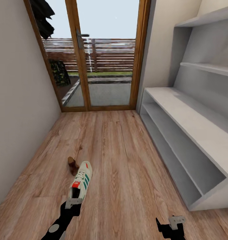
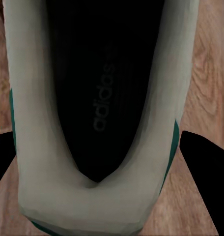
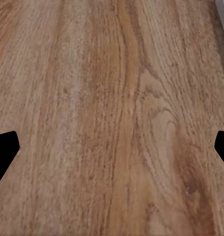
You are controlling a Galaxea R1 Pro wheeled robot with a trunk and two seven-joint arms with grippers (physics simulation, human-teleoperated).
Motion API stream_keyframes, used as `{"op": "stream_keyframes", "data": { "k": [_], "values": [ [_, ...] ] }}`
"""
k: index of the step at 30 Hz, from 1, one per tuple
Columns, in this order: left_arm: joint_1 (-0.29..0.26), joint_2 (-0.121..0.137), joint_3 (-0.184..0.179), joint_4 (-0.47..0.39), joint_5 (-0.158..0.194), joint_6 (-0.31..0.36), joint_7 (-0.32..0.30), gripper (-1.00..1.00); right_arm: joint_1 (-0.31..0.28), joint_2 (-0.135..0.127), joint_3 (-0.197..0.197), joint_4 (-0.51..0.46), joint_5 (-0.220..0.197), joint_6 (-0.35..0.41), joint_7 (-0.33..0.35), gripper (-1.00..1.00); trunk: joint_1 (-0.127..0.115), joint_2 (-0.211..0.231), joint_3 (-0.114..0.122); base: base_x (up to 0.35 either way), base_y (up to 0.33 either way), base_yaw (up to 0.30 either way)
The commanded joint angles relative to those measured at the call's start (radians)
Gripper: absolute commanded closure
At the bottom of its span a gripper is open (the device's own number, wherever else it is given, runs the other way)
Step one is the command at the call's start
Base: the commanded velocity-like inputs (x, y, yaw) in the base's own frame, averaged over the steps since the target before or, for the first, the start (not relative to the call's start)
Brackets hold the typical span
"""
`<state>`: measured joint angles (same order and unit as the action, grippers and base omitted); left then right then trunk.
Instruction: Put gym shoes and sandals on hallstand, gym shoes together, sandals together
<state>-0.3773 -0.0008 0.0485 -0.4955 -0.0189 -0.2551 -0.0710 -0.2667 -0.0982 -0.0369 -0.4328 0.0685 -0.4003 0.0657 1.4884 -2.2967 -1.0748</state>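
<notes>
The white lace-up gym shoe with green stripes [image 2: 99, 98] is gripped at its heel by the left gripper [image 2: 99, 162], fingers closed on it. The right gripper [image 3: 112, 147] is held released above the wood-grain corridor floor [image 3: 117, 98]. A shallow pinch could let the heel slip.

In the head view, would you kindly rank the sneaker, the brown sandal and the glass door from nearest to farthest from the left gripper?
1. Sneaker, directly at the left gripper.
2. Brown sandal, just beyond the sneaker, on the floor.
3. Glass door, at the corridor's far end.
</notes>
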Motion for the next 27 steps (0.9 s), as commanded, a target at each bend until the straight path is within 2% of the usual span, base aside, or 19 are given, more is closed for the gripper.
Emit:
{"op": "stream_keyframes", "data": {
  "k": [1,6,17,27],
  "values": [
    [0.000,-0.001,-0.001,0.001,-0.002,-0.003,-0.006,1.00,0.000,0.004,-0.004,0.002,0.007,-0.003,0.004,-1.00,0.000,0.000,-0.001,0.332,-0.098,0.000],
    [-0.001,-0.001,-0.036,0.000,-0.004,-0.003,-0.006,1.00,-0.001,0.024,-0.002,0.003,0.008,-0.003,0.006,-1.00,0.000,0.000,-0.001,0.332,-0.099,0.000],
    [-0.001,0.005,-0.045,0.001,0.006,-0.003,-0.005,1.00,-0.001,0.032,-0.002,0.005,0.009,-0.003,0.005,-1.00,0.000,0.000,-0.001,0.333,-0.091,0.007],
    [-0.002,0.005,-0.044,0.002,0.007,-0.003,-0.004,1.00,-0.001,0.032,-0.003,0.009,0.011,-0.003,0.005,-1.00,0.000,0.000,-0.001,0.339,-0.009,0.234]
  ]
}}
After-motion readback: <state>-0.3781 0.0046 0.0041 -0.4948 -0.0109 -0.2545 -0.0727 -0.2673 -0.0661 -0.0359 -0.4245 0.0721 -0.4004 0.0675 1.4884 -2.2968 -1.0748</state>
